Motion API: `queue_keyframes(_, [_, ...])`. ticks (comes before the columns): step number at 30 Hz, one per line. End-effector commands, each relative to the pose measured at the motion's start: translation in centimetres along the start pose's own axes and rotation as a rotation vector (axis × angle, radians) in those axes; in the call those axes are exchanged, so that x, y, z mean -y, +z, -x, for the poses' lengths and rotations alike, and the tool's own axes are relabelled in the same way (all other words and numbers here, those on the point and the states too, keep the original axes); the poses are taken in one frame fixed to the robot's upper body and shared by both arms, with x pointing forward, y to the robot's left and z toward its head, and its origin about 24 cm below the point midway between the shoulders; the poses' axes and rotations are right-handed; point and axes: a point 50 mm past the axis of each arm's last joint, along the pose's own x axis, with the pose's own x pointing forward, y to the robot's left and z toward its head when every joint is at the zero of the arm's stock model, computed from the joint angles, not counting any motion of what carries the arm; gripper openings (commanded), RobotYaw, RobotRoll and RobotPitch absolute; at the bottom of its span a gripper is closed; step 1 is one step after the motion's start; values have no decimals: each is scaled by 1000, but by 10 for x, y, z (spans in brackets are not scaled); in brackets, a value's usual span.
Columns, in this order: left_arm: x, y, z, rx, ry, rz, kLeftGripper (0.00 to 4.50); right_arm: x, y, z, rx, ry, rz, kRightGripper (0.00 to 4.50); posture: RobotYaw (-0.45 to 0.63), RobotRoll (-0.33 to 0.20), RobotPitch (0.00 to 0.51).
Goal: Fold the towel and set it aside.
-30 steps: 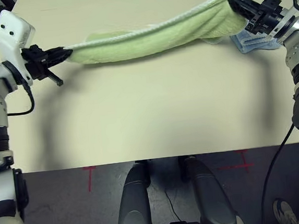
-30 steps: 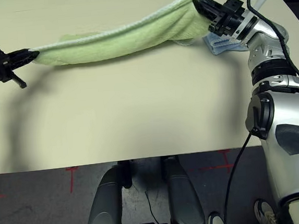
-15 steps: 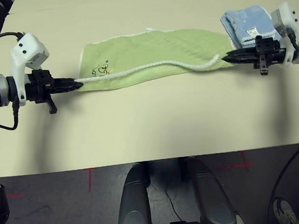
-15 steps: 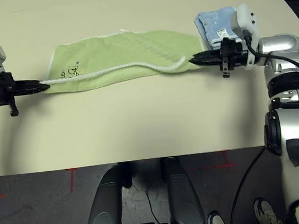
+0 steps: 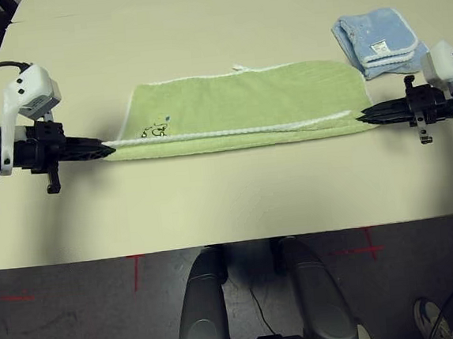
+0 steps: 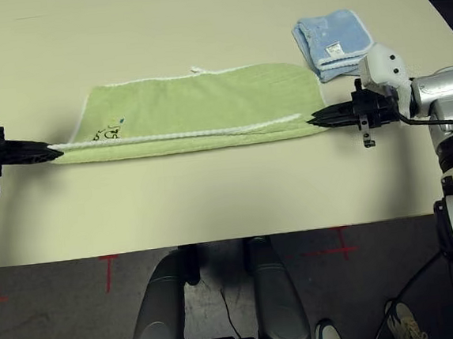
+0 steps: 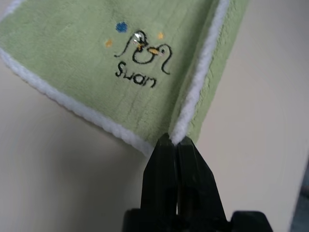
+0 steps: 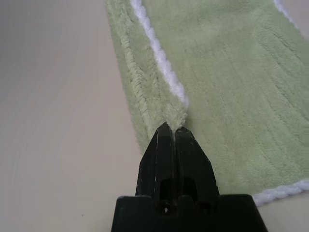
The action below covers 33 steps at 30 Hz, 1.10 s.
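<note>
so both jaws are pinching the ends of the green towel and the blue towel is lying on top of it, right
Not quite. The blue towel is not on the green towel; it lies apart on the table, past its far right corner, as the left eye view shows. The rest holds: the left gripper and right gripper each pinch one end of it.

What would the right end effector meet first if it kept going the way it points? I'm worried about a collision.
Probably the green towel itself: the right end effector is shut on its end and points along it toward the left end effector.
</note>
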Motion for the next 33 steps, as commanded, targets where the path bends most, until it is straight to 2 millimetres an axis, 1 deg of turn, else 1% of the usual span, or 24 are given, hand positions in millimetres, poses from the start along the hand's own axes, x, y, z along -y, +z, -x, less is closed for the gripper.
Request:
queue_keyframes(1, [7,-1,11,-35,-14,12,37,2,1,5,15,-29,-1,0,28,0,354])
queue_keyframes(4, [6,-1,11,-14,7,-3,37,6,3,8,38,-64,1,0,32,0,353])
queue_keyframes(7, [3,0,5,20,29,-10,37,6,4,14,62,-96,-18,0,31,0,352])
queue_keyframes(12, [2,-5,3,7,17,-3,37,0,-1,18,68,-97,-36,0,31,0,352])
queue_keyframes(14, [0,-8,2,-4,21,-2,37,-2,-2,18,79,-94,-45,0,9,0,349])
queue_keyframes(18, [-6,-13,-1,-10,39,-4,37,-8,-4,19,92,-70,-106,0,3,0,347])
queue_keyframes(20, [-9,-11,-6,8,52,-11,37,-11,-4,21,100,-57,-138,0,0,0,346])
queue_keyframes(25, [-15,-1,-19,65,75,-30,37,-14,-5,22,87,-51,-156,0,-13,0,342])
queue_keyframes(33, [-28,14,-32,112,134,-67,37,-10,-8,14,61,-37,-174,0,-9,0,339])
